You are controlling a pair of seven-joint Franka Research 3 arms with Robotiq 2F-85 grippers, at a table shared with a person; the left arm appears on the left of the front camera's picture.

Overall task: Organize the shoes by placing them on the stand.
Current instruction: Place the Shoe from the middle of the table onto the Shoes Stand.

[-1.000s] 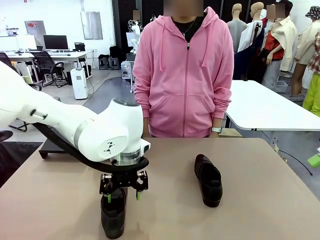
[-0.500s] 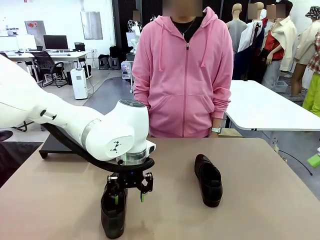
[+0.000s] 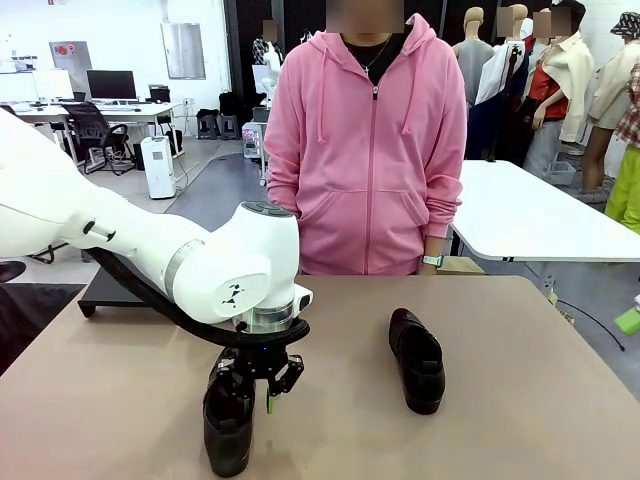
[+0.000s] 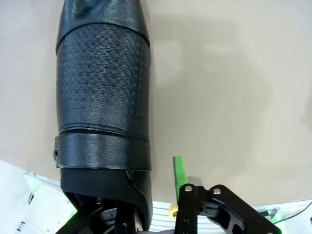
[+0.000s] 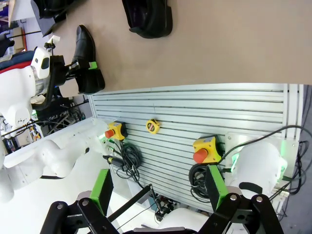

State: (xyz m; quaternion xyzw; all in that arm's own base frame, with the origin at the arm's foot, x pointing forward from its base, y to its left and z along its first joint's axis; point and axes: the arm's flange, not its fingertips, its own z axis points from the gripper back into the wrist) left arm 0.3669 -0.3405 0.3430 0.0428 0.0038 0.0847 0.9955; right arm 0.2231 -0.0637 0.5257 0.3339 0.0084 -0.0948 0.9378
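Two glossy black shoes lie on the tan table. One shoe [image 3: 417,358] lies right of centre, untouched. The other shoe [image 3: 226,432] lies near the front edge under my left gripper [image 3: 253,397]. In the left wrist view this shoe [image 4: 102,97] runs up the left side. One green finger [image 4: 178,169] stands just off its side wall, with a gap showing. The other finger is hidden at the heel opening. My right gripper [image 5: 159,192] is open and empty, well back from the table. A corner of the black stand [image 3: 100,292] shows behind my left arm.
A person in a pink hoodie [image 3: 365,150] stands at the far edge, with no hands over the table. Bare tabletop [image 3: 520,420] stretches to the right of the shoes. A slatted panel with red-button boxes [image 5: 204,148] lies below the table edge in the right wrist view.
My left gripper has shifted slightly right and dropped lower over the near shoe's heel end. Its fingers now stand closer together. The other shoe and the person have not moved.
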